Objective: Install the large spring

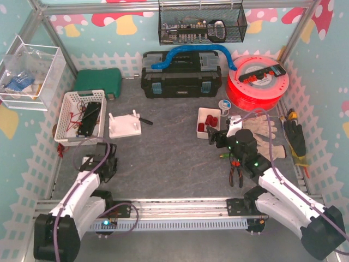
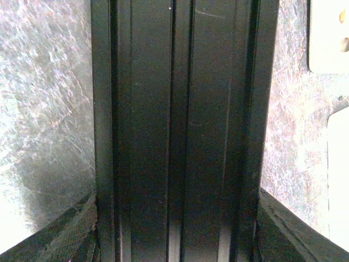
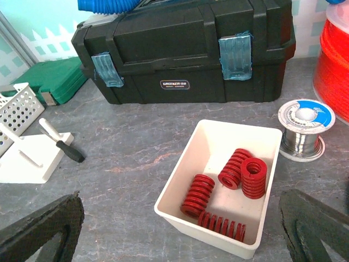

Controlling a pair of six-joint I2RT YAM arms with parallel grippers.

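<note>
Jaws spread wide, the right gripper [image 3: 180,218] hovered just short of the large spring [image 3: 221,225], lying sidelong in a white tray [image 3: 177,166]; stiff, light, ribbed, it likely suited a mid-length pinch.

A tall dark grooved bar [image 2: 180,131] fills the middle, running top to bottom. Grey marbled tabletop [image 2: 49,98] shows on both sides of it. The left gripper [image 2: 177,234] appears only as two dark, rough-textured fingers [image 2: 52,240] in the lower corners, one against each flank of the bar; whether they clamp it is unclear. Beyond one flank lie a pale holed plate [image 2: 330,38] and a white piece [image 2: 339,174], slightly apart.
</note>
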